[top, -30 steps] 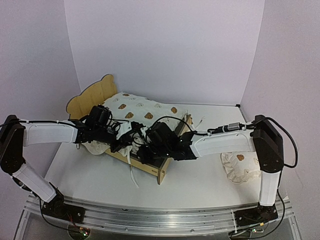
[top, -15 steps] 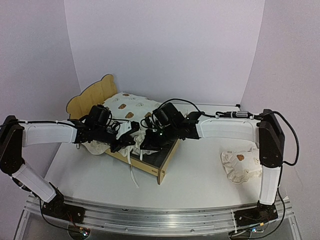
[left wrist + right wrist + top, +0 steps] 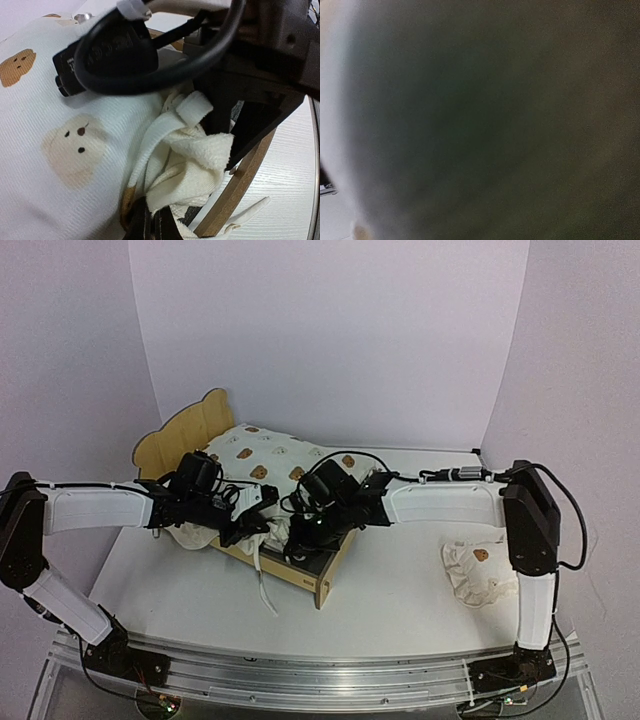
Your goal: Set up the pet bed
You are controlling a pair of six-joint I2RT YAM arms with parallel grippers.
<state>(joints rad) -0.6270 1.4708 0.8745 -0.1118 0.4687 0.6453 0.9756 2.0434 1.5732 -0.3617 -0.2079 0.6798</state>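
the bed sits left of centre in the top view, its headboard at the upper left, close to the back wall. the cushion covers most of it, and a tie trails over the near rail onto the worktop. bare worktop lies in front of the bed and between its foot and the pillow at lower right. the left tool is pressed together, pinching bunched cushion fabric just inside the near rail. the right tool, pressed together, is low over the foot end; whether it holds anything cannot be told, as its wrist view is a dark blur. lettering on the black plug is unreadable.
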